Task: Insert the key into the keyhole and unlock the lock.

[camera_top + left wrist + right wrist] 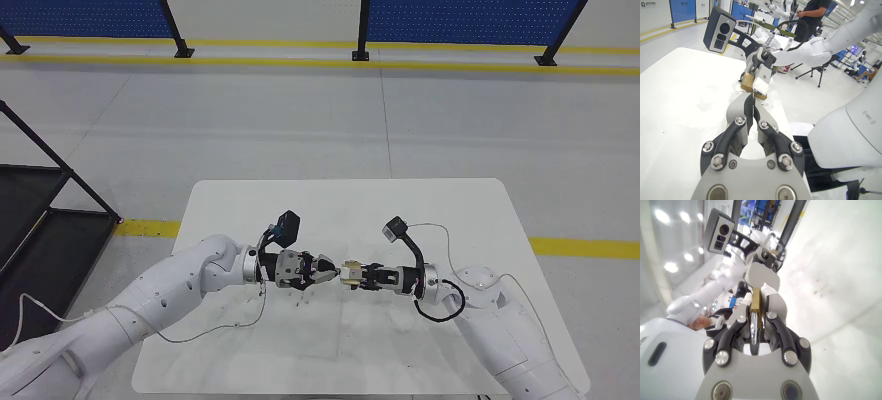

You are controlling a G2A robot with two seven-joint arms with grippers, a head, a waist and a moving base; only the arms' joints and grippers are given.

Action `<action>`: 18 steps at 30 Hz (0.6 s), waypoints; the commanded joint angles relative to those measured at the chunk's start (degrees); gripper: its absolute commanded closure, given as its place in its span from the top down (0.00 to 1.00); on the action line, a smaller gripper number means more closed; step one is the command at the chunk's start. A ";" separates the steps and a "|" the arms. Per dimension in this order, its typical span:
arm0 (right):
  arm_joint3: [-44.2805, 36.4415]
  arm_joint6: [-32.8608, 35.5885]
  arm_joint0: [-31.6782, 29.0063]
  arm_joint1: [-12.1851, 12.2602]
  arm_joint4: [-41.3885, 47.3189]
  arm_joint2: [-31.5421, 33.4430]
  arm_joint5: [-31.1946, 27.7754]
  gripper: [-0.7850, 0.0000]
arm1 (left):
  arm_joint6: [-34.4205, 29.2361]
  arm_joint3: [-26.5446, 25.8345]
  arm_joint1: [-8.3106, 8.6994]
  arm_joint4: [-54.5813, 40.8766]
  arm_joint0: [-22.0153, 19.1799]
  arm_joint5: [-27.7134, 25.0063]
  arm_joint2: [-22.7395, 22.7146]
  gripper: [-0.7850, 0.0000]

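A white desk (300,210) is being spanned by two arms that are meeting nose to nose above its middle. The left arm (190,285) is being extended from one side and the right arm (480,295) from the other.

The right jaws are being pressed against the two flat faces of a brass padlock (755,302), closed only as far as its body allows. The shackle (754,330) is being pointed back toward that wrist. The padlock is being held clear of the desk, with its bottom end turned toward the left jaws.

The left jaws are being pressed almost fully together on a thin key (753,94), of which only a sliver is being shown beyond the pads. The key's tip is being held against the padlock's bottom end. Whether it is being seated in the keyhole cannot be told.
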 commanded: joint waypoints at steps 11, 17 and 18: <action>0.00 0.00 0.00 0.00 0.00 0.00 0.00 0.00 | 13.19 2.33 0.80 7.82 -4.63 0.00 7.14 0.00; 0.00 0.00 0.00 0.00 0.00 0.00 0.00 0.00 | 18.44 3.43 0.84 10.49 -6.42 0.00 9.87 0.00; 0.00 0.00 0.00 0.00 0.00 0.00 0.00 0.00 | 19.32 3.37 0.81 10.77 -6.65 0.00 10.39 0.00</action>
